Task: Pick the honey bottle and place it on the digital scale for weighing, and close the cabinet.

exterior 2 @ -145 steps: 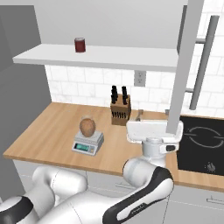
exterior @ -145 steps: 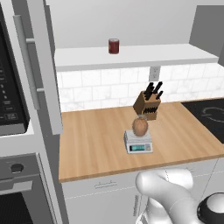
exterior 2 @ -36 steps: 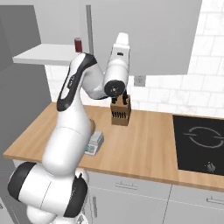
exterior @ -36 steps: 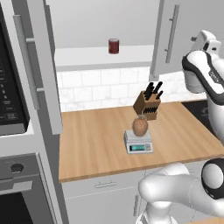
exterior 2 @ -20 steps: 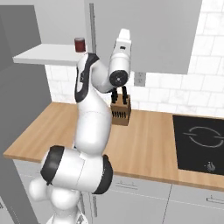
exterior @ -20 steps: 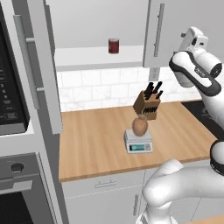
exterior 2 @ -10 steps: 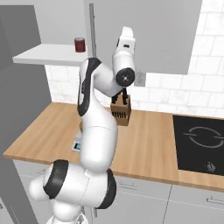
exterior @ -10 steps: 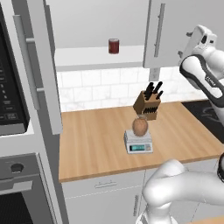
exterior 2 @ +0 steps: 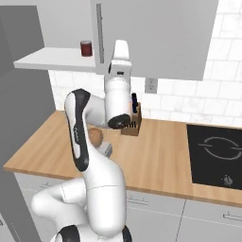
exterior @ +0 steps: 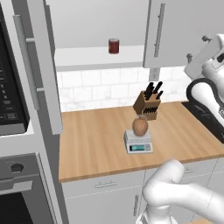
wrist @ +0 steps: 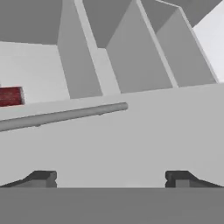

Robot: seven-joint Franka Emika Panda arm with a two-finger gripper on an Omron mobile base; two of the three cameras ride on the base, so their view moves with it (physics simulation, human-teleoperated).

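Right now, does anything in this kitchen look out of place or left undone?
Nothing is spilled or broken. The honey bottle sits upright on the digital scale. The one thing undone is the cabinet: one door is wide open, leaving the white shelf and its dark red jar exposed.

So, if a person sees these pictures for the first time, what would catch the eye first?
Probably the white arm reaching up to the cabinet door, with its open pincer close against the door's face, beside the bar handle. Next, the honey bottle sitting on the digital scale on the wooden counter, in front of the knife block. A dark red jar stands alone on the open shelf.
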